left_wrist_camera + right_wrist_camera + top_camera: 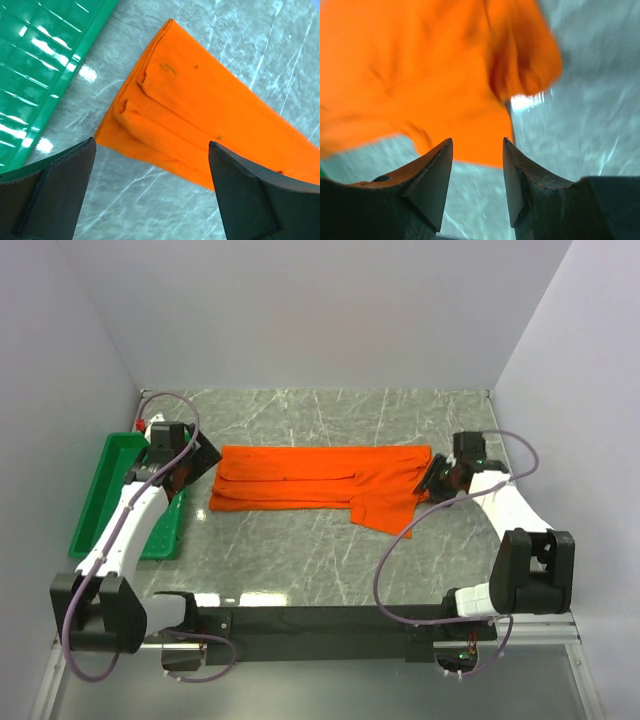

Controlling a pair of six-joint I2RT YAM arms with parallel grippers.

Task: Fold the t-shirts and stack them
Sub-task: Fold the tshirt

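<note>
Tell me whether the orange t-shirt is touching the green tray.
Apart. The left wrist view shows a strip of bare marble table between the t-shirt and the green tray.

The orange t-shirt lies folded into a long, wrinkled strip across the table.

No text, label, brand, number or sign can be read in any of the views. The orange t-shirt, stretched across the middle of the top view, is seen as plain cloth with nothing legible on it. Nothing legible is seen on the green tray at the left of that view either.
</note>
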